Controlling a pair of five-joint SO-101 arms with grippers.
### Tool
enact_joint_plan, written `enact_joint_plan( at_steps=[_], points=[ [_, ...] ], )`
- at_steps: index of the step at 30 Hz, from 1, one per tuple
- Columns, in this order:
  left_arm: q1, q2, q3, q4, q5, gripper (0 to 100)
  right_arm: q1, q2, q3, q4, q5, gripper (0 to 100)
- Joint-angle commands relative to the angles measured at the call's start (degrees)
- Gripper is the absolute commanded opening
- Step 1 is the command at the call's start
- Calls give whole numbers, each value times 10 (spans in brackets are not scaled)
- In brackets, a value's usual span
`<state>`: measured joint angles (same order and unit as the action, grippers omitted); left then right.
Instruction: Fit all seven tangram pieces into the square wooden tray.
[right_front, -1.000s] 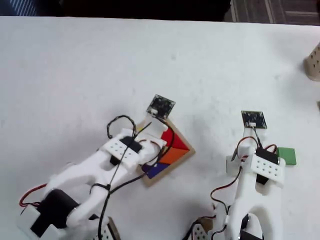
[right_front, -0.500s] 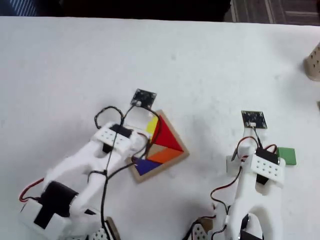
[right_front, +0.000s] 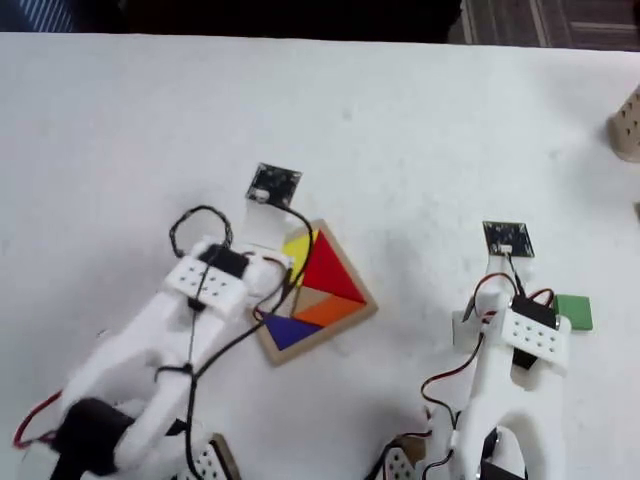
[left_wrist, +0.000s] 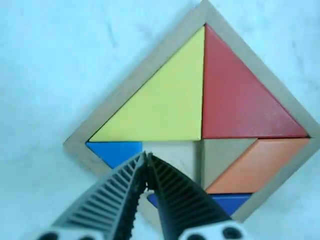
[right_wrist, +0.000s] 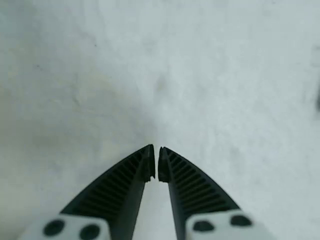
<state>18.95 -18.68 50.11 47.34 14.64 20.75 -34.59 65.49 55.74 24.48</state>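
The square wooden tray (right_front: 352, 281) lies cornerwise just right of my left arm (right_front: 210, 285). Yellow (left_wrist: 165, 105) and red (left_wrist: 235, 100) large triangles fill its far half. An orange piece (left_wrist: 250, 167), a light blue piece (left_wrist: 112, 150) and a dark blue piece (left_wrist: 227, 202) lie in the near half. A tan square patch (left_wrist: 175, 152) and a tan triangle (left_wrist: 225, 150) sit between them; piece or bare floor, I cannot tell. My left gripper (left_wrist: 146, 159) is shut above the tan square. A green piece (right_front: 575, 312) lies on the table beside my right arm (right_front: 530, 335). My right gripper (right_wrist: 156, 165) is shut over bare table.
A beige perforated object (right_front: 627, 125) stands at the right edge. The white table (right_front: 400, 130) stretches wide beyond both arms to its far edge. A brown block (right_front: 225, 458) sits by the left arm's base.
My left arm has swung left, and the tray has slid and turned slightly left with it, uncovering the yellow triangle. The right arm and green piece have not moved.
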Motion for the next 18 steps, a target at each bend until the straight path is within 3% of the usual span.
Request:
enact_joint_plan(
  at_steps=[1, 6, 13, 18],
  points=[
    [-11, -66, 15, -4, -6, 23, -1, -18, -2, -7, 3, 25],
    [-38, -136, 69, -61, -6, 23, -1, -18, -2, -8, 2, 25],
    [-184, -152, 131, -256, 0, 24, 18, -24, -47, -2, -22, 28],
    [-210, -96, 106, -272, 0, 24, 102, -16, -149, 62, -25, 196]
  ],
)
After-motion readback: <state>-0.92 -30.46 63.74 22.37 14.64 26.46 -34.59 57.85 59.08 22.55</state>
